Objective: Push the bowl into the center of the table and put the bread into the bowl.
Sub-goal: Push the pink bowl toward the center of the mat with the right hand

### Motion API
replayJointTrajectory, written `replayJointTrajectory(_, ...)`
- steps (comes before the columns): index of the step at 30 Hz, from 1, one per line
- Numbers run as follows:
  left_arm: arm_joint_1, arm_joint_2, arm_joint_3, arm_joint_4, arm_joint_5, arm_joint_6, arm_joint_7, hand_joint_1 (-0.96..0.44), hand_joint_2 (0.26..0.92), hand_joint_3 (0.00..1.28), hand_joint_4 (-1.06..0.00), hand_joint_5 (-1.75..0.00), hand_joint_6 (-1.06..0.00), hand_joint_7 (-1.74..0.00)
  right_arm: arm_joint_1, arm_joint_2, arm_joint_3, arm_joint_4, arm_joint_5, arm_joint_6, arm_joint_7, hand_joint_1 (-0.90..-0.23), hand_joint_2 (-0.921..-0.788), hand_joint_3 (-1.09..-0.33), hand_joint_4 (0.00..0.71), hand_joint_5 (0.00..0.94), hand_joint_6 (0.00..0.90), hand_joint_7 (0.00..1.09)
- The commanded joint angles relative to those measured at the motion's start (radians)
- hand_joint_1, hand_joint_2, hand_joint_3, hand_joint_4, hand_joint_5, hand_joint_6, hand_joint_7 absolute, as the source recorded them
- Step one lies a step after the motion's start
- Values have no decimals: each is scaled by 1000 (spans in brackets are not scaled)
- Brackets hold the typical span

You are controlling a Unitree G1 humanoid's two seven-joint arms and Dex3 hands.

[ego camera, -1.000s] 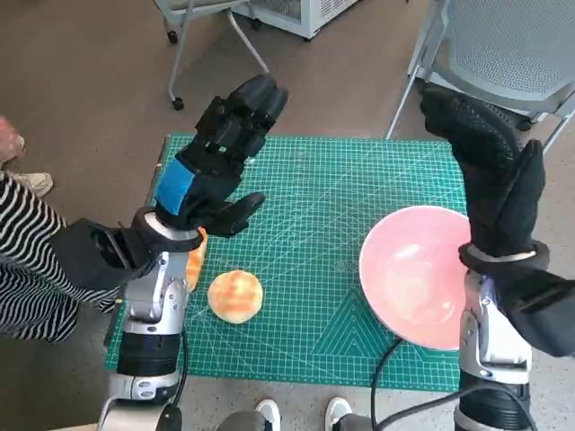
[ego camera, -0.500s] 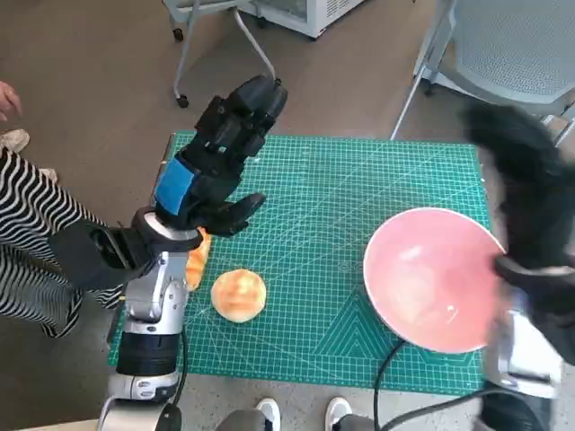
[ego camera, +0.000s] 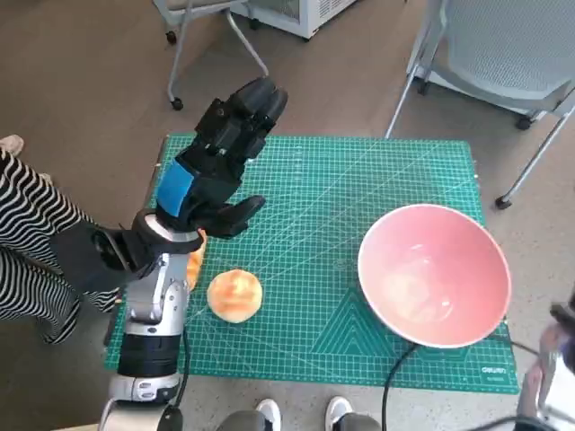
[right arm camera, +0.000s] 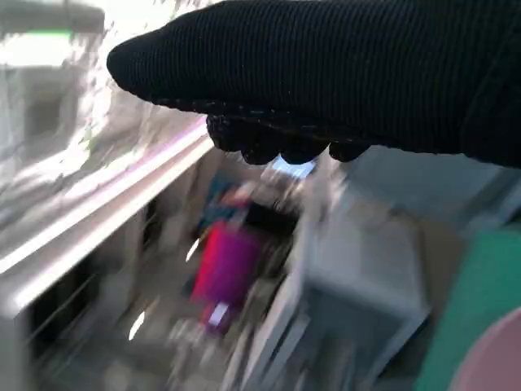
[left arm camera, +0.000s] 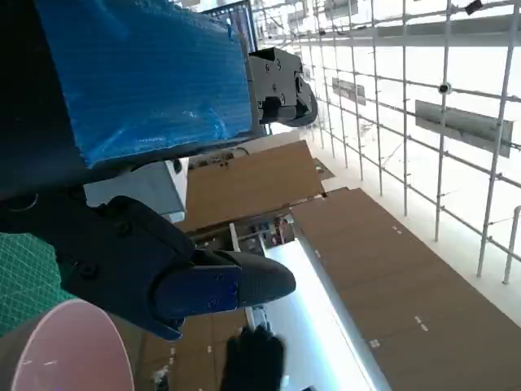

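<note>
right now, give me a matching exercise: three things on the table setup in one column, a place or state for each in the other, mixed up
Things:
1. bowl
2. bread
3. left hand

Places or states:
A. raised above the mat's left part, holding nothing
B. on the mat's right side, nothing in it
C. on the mat beside the left forearm

Pairs: 1-B, 2-C, 3-A

Around the worktop: mat, chairs, a seated person.

A green cutting mat [ego camera: 341,224] with a white grid covers the worktop. On the brown floor [ego camera: 81,81] beyond its far edge stand a grey chair [ego camera: 503,45] with a mesh seat at the right and the wheeled legs of another chair [ego camera: 202,36] at the left, beside a white cabinet [ego camera: 301,13]. A person's striped trouser leg [ego camera: 27,251] shows at the left edge, and two white shoe tips [ego camera: 301,413] at the near edge.
</note>
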Motion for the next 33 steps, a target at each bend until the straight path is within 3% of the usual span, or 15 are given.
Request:
replayJointTrajectory(1, 8, 4, 9, 3, -15, -1, -2, -518, 799, 512, -2, -81, 1, -435, 18, -10, -31, 174, 37, -69, -3, -632, -921, -798, 164, 3, 12, 536)
replayJointTrajectory(4, 6, 5, 10, 7, -16, -2, -2, -519, 801, 510, -4, -83, 1, -436, 2, -15, -37, 284, 58, -124, 12, -629, -921, -801, 164, 2, 23, 515)
replayJointTrajectory(10, 3, 8, 11, 5, -19, 6, -1, -519, 805, 503, -6, -86, 1, -438, -45, 9, -28, 470, 99, -189, 35, -620, -921, -808, 163, 1, 36, 497)
replayJointTrajectory(14, -2, 11, 12, 4, -21, 13, -1, -516, 807, 498, -6, -87, 1, -441, -80, 31, -19, 556, 130, -202, 64, -610, -921, -819, 155, 0, 35, 487)
replayJointTrajectory(17, -3, 14, 13, -1, -24, 20, -2, -516, 808, 495, -6, -88, 1, -443, -109, 54, -18, 613, 173, -202, 118, -600, -921, -824, 143, 0, 33, 480)
replayJointTrajectory(20, -5, 17, 14, -3, -28, 24, -5, -518, 810, 490, -6, -90, 1, -448, -135, 67, -15, 662, 195, -205, 160, -571, -921, -829, 130, 0, 31, 475)
replayJointTrajectory(25, -5, 23, 17, -5, -30, 26, -10, -519, 813, 482, -6, -92, 1, -456, -188, 93, -4, 744, 213, -189, 215, -563, -921, -840, 122, 0, 30, 469)
replayJointTrajectory(33, -7, 38, 26, 1, -33, 25, -19, -512, 818, 469, -9, -97, 1, -463, -249, 124, 15, 807, 210, -170, 248, -571, -921, -850, 127, 4, 40, 467)
